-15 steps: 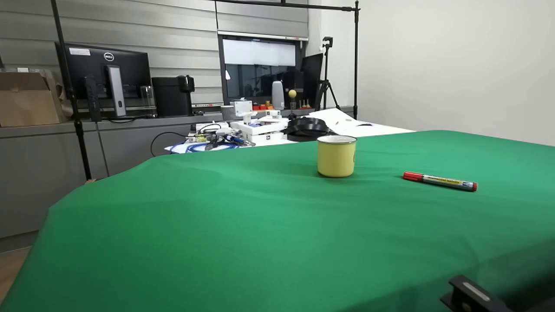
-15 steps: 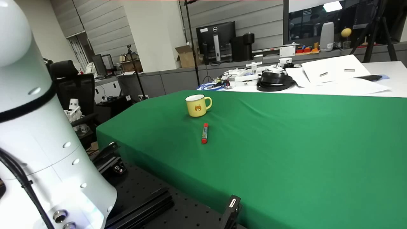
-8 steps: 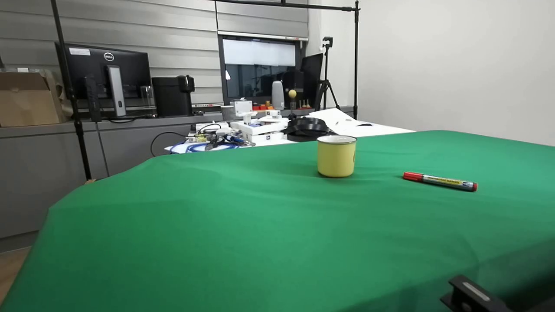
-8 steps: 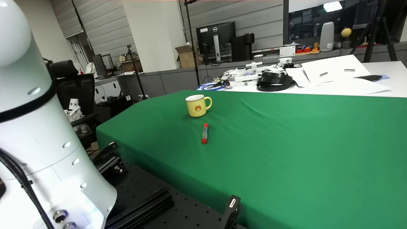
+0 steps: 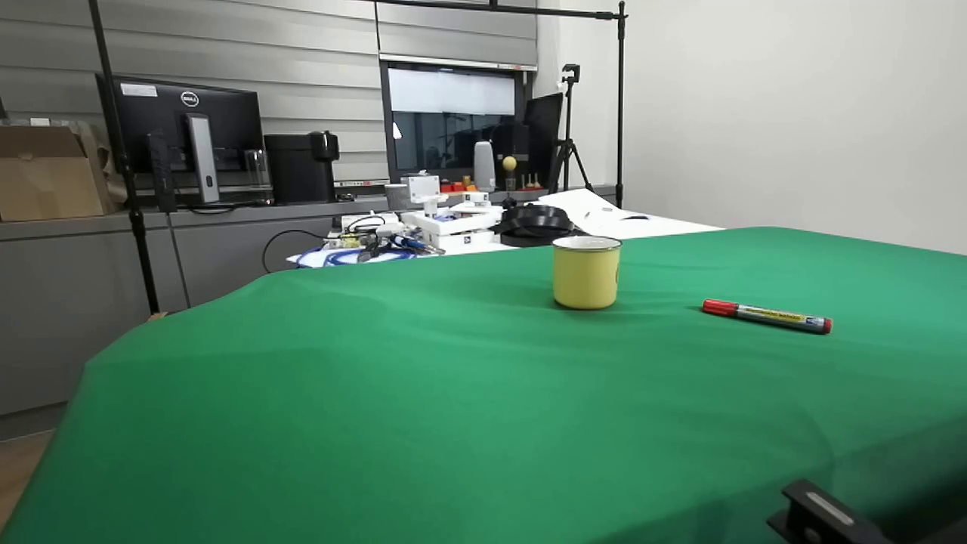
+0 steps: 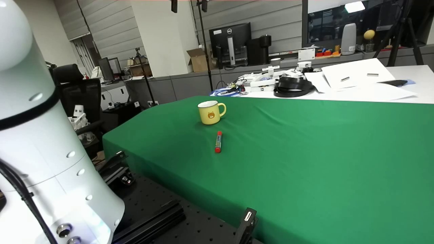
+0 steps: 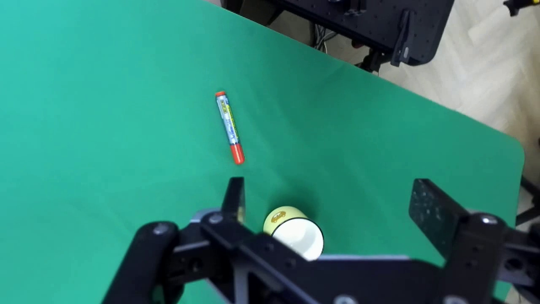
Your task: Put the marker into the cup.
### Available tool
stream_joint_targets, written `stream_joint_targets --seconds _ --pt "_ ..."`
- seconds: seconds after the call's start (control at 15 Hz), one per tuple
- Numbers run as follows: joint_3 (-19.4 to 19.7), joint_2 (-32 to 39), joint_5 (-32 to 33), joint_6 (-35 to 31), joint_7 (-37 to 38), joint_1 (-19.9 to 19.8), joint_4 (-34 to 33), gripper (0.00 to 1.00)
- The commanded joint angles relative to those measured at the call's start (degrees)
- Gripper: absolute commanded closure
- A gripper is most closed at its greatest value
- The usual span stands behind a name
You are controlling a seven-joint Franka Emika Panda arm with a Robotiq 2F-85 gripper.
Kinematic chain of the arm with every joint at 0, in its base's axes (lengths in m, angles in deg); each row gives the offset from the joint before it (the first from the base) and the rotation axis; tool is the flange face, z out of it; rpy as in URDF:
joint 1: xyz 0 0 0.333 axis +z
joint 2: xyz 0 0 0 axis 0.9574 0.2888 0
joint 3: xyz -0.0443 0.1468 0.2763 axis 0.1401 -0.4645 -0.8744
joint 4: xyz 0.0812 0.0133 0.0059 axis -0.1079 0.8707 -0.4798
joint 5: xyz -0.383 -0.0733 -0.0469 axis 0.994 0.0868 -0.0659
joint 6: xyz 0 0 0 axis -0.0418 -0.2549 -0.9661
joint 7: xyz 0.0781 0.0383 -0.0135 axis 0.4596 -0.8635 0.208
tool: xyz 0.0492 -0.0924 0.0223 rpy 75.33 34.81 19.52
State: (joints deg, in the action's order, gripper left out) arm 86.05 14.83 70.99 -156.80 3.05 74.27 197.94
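The jaws stand wide apart above the green counter (image 7: 379,147). Inside its edges, a gap separates the red-capped marker (image 7: 230,126) from the yellow mug (image 6: 210,113).

Green cloth (image 5: 378,423), lightly creased, up front in both exterior views. White table (image 6: 415,73) behind it: paper sheets (image 6: 356,69), black coil (image 6: 294,82), white parts (image 5: 457,223), blue cable (image 6: 221,91). Grey ledge (image 5: 264,216) further back: Dell monitor (image 5: 174,121), back side showing; black appliance (image 5: 295,170) beside it; cardboard box (image 5: 49,177) on the monitor's other side. Black tripod (image 5: 566,143) near window (image 5: 446,136). Black office chair (image 6: 89,93) in an exterior view. Wrist view: pale floor (image 7: 476,76) past the cloth edge.
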Motion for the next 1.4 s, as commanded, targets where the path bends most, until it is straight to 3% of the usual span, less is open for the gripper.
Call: stream_joint_targets --seconds 0.0,0.27,0.33,0.87,1.13,1.33 --pt "-0.12 1.97 4.65 0.2 -10.16 0.51 0.04 0.0" --pt "-1.65 2.44 14.49 -3.84 -16.7 0.72 2.42 0.0" --pt "-1.07 2.91 10.93 -2.08 -14.77 0.32 1.19 0.0" --pt "-1.22 3.21 11.36 -2.5 -15.02 0.27 1.6 0.0" --pt "-1.26 0.75 11.39 -9.09 -12.26 0.03 8.4 0.0" --pt "-0.96 0.25 11.33 -17.53 -8.31 -0.66 14.25 0.0"
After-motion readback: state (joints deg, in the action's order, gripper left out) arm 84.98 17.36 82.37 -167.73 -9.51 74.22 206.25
